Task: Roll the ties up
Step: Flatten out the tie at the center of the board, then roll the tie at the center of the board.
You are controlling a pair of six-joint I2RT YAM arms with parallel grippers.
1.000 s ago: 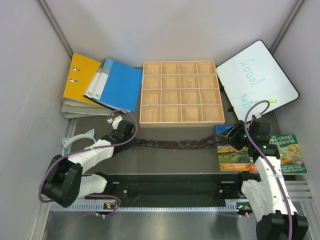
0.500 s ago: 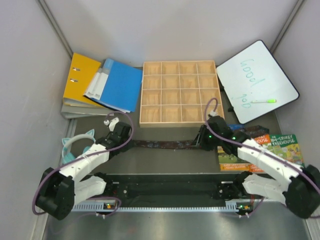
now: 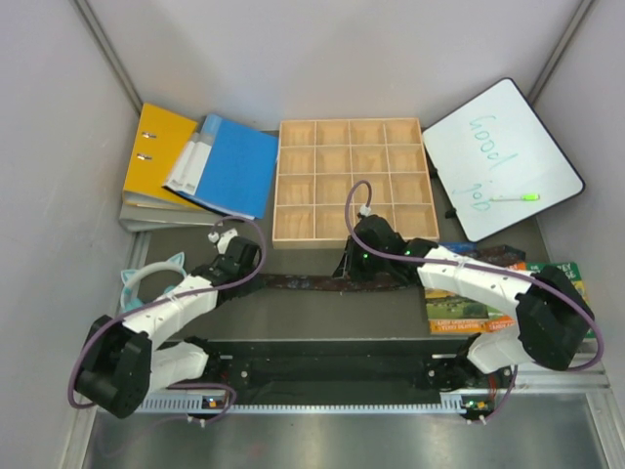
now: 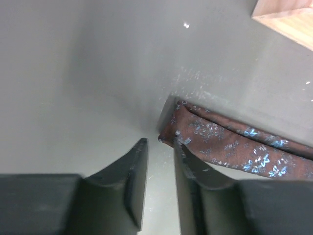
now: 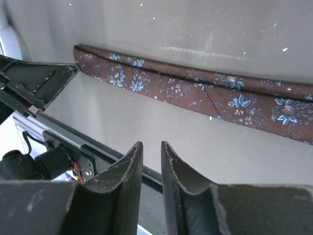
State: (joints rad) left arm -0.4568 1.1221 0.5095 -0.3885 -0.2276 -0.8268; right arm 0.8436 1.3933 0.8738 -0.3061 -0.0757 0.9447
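The tie (image 3: pixel 303 284) lies unrolled and flat on the table (image 3: pixel 322 322), a dark strip with small blue flowers. It sits just in front of the wooden tray (image 3: pixel 352 181), and its long axis runs left to right, parallel to the table's near edge. Its left end stops right at the left gripper (image 3: pixel 241 266). In the left wrist view the folded end lies just ahead of the fingers (image 4: pixel 137 171) and slightly to their right, touching or almost touching the right-hand one. These fingers are drawn close together with only a narrow slit between them and hold nothing. The right gripper (image 3: pixel 350 266) hangs above the middle of the strip, its fingers likewise nearly together and empty, with the tie crossing just beyond their tips. Since a roll probably starts from an end, the left arm looks better placed.
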